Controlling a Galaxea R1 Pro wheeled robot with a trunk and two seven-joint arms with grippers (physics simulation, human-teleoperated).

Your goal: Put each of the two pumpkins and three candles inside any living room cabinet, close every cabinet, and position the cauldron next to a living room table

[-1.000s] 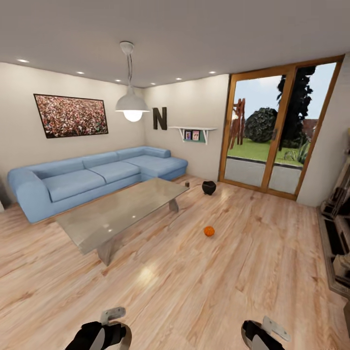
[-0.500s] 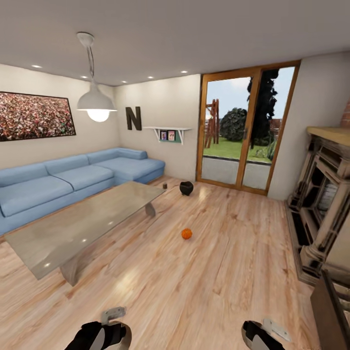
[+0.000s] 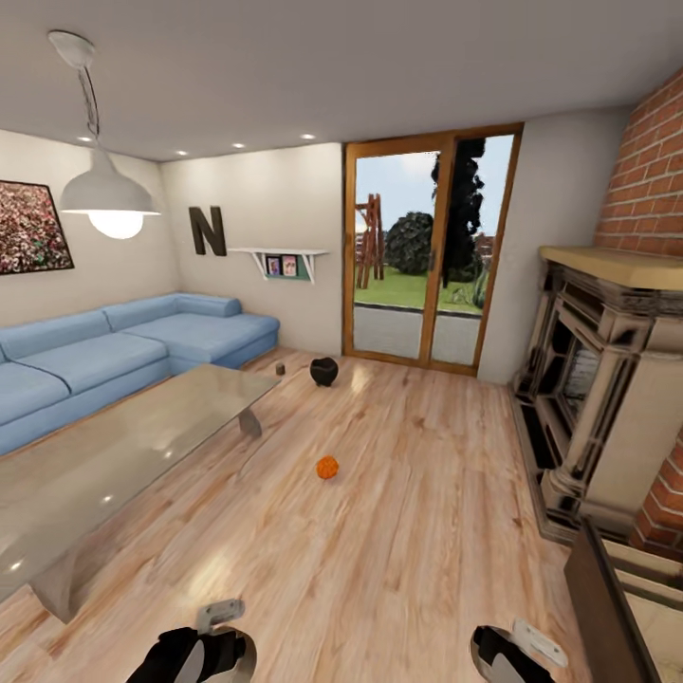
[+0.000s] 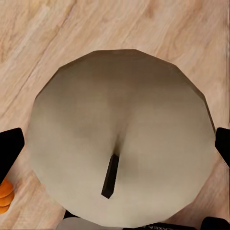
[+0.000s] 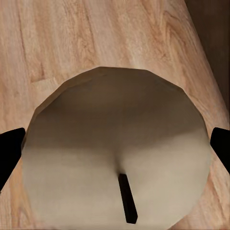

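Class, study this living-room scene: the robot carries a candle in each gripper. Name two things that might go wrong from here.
1. The pumpkin lies loose on the open floor; the wheeled base might bump it and send it rolling.
2. The open cabinet front juts out close beside the right gripper; a turn may clip it.

Pumpkin: small orange ball, on the floor mid-room, right of the table.
Cauldron: black, upright, far floor near the glass doors.
Candle: tiny stub (dark), just left of cauldron.
Cabinet: dark edge, near right.
Wrist candles: beige discs, dark wicks, fingers flanking each.
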